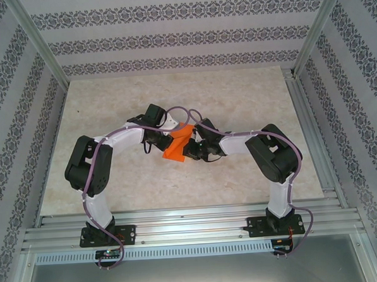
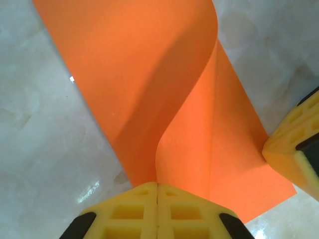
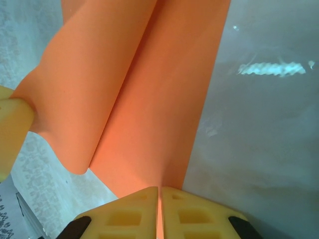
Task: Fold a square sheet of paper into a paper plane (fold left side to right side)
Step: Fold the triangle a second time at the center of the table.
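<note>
At the bottom of my left wrist view, my left gripper (image 2: 157, 185) has its yellow fingers pressed flat together, pinching the near edge of the square sheet of paper (image 2: 149, 74). At the bottom centre of my right wrist view, my right gripper (image 3: 159, 188) is likewise closed, with a thin orange edge of the same sheet caught in the seam between its fingers. From my left pinch the sheet climbs toward the top of the frame and curls over to the upper right in a soft, uncreased bend. A lower layer of it spreads toward the lower right, where a yellow finger of my other arm meets its edge. From my right pinch the paper runs up to the top of the frame and bulges toward the left edge. In the top view the orange sheet sits buckled between my two wrists at the centre of the frame, over the pale marbled table (image 1: 236, 94). Patterned walls (image 1: 183, 37) stand beyond.
</note>
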`<action>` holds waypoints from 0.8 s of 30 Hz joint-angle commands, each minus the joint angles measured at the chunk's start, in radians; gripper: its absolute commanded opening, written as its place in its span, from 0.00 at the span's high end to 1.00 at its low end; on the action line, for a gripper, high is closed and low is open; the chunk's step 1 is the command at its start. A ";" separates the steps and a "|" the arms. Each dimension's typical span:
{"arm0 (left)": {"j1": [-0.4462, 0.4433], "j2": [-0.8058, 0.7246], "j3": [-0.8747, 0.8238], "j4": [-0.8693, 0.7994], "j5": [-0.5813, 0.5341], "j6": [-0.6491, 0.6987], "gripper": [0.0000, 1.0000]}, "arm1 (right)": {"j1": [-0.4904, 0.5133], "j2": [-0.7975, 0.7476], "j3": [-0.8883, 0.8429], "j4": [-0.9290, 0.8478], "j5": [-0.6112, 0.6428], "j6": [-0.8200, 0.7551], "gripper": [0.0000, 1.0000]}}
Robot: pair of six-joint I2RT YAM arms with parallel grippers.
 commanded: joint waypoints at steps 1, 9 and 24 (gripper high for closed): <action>0.011 0.024 0.036 -0.020 0.000 0.036 0.93 | 0.015 0.028 0.018 -0.053 0.045 -0.014 0.89; 0.010 0.073 0.081 -0.031 0.003 0.054 0.93 | 0.022 0.036 0.022 -0.063 0.048 -0.018 0.89; 0.010 0.145 0.157 -0.107 -0.025 0.080 0.90 | 0.025 0.026 0.003 -0.010 0.040 -0.001 0.89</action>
